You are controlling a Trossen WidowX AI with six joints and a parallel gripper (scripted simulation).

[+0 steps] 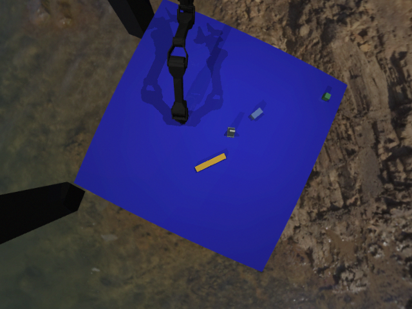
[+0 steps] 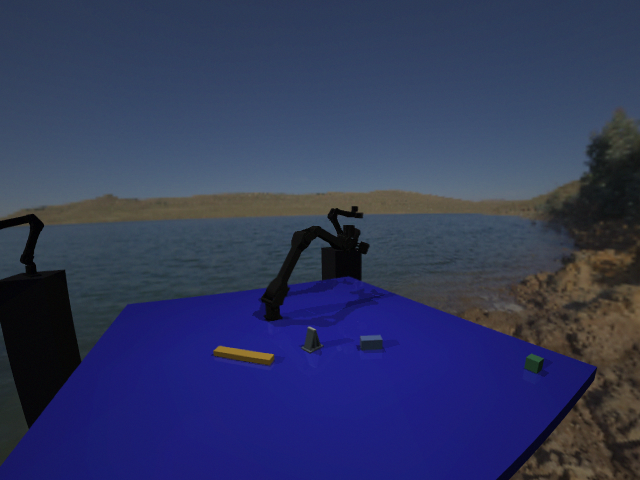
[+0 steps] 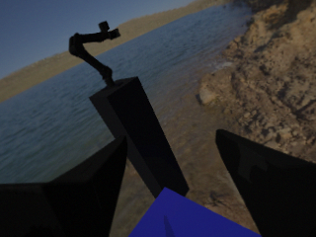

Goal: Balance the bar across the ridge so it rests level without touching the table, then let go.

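The orange-yellow bar (image 1: 210,162) (image 2: 243,355) lies flat on the blue table (image 1: 149,199) (image 2: 310,423) (image 3: 197,222). The grey ridge (image 1: 232,131) (image 2: 311,339) stands upright near one end of the bar, apart from it, with nothing across its narrow top. My gripper (image 3: 171,137) is open and empty, its two dark fingers wide apart in the wrist view. It is raised on the far side of the arm's base, well away from the bar and ridge, and points out over the table's far corner. Bar and ridge are out of the wrist view.
A blue-grey block (image 1: 256,113) (image 2: 371,343) lies near the ridge, on the side away from the bar. A small green cube (image 1: 326,96) (image 2: 534,363) sits near the table's right corner. Dark pedestals (image 2: 38,330) (image 3: 133,128) carrying other arms stand beyond the table's edges.
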